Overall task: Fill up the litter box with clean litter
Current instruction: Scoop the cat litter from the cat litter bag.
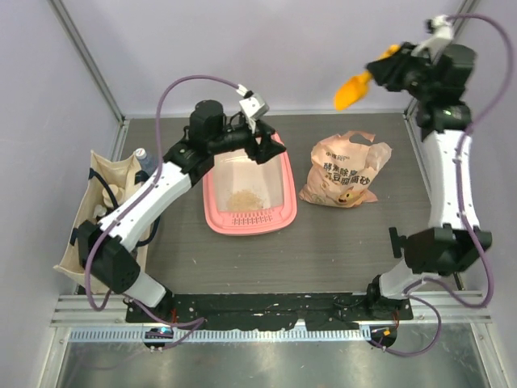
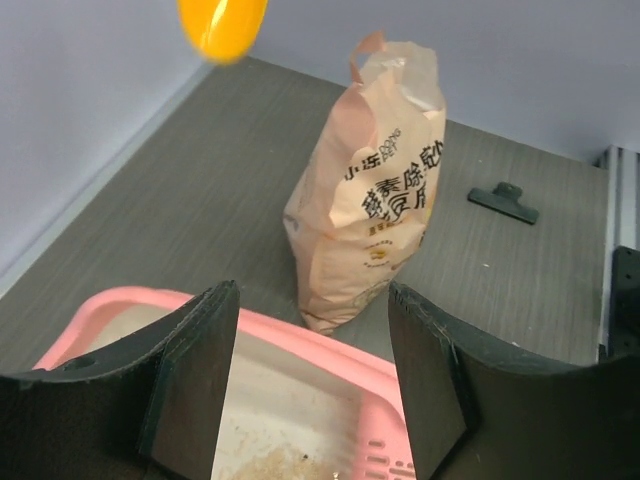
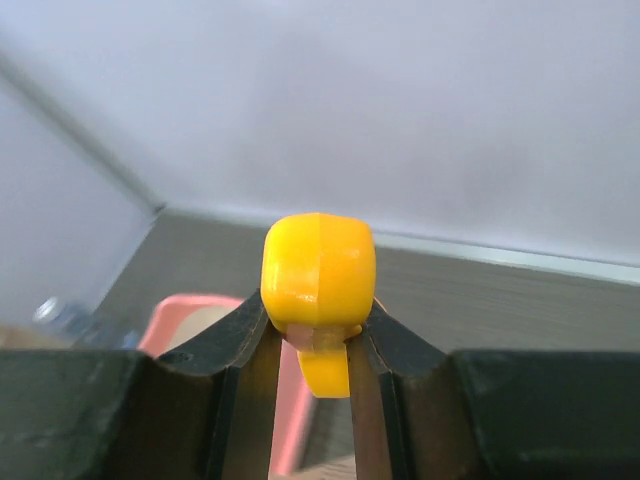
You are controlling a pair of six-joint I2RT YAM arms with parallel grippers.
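Left hand [image 1: 262, 144]: fingers apart, over 12 o'clock rim of litter box [image 1: 209, 196].
Right hand [image 3: 318, 322]: clamped on scoop [image 3: 318, 262], raised at 12 o'clock of bag [image 1: 343, 174].
Litter [image 1: 242, 199]: small pile, at 6 o'clock end of litter box.
Bag position: 3 o'clock of litter box, on surface [image 1: 339, 242].

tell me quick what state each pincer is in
Left pincer: open, gripping nothing, over the litter box.
Right pincer: shut on the yellow scoop, raised in the air.

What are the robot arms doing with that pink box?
The right gripper holds a yellow scoop up high. The left gripper is open at the far end of the litter box. Only a small pile of litter lies inside. The bag stands beside it.
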